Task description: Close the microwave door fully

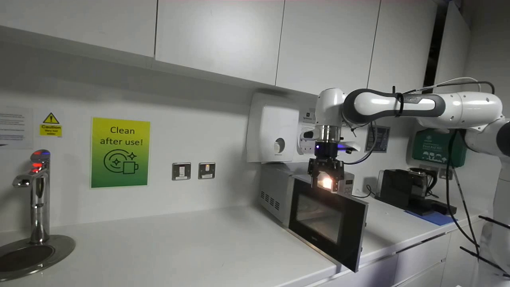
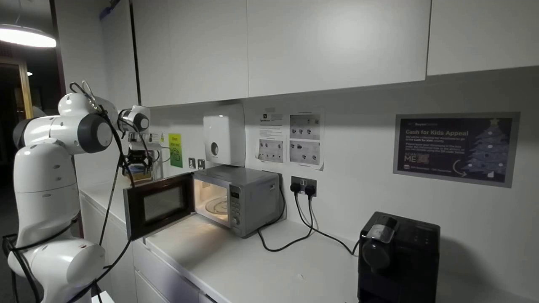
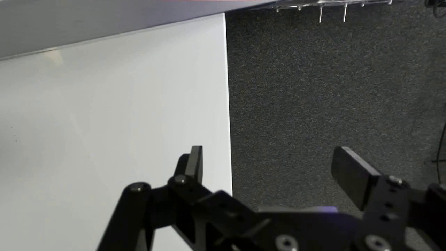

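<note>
Widely open glass-windowed door (image 2: pixel 162 205), boxy microwave (image 2: pixel 247 195)

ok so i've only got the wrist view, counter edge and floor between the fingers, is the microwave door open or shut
Observer: Open. In both exterior views the door stands swung out from the microwave.
Operator: which side is it hinged on
Observer: The side of the front away from the buttons, as an exterior view shows.
Operator: and where's the hand next to it
Observer: An exterior view facing the door's outer side shows the hand in front of it, near the top.
</note>
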`<action>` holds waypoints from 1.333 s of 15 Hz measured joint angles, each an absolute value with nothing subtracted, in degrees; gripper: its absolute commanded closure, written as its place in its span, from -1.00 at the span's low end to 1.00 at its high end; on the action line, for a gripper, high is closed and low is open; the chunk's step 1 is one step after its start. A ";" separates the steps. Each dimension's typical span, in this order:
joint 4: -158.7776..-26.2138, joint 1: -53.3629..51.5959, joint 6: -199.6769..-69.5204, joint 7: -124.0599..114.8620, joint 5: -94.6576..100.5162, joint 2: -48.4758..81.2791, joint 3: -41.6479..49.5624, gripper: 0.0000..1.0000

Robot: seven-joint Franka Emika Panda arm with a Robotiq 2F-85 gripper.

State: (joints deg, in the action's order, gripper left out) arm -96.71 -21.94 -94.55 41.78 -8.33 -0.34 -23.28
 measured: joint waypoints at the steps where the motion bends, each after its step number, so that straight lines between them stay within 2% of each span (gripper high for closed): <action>1: -97.80 -21.93 -94.55 42.85 -8.32 -1.24 -23.24 -1.00; 12: -110.96 -21.87 -97.12 52.13 -8.41 -12.90 -19.35 -1.00; 20: -112.10 -21.87 -97.35 52.26 -8.51 -13.86 -19.04 -1.00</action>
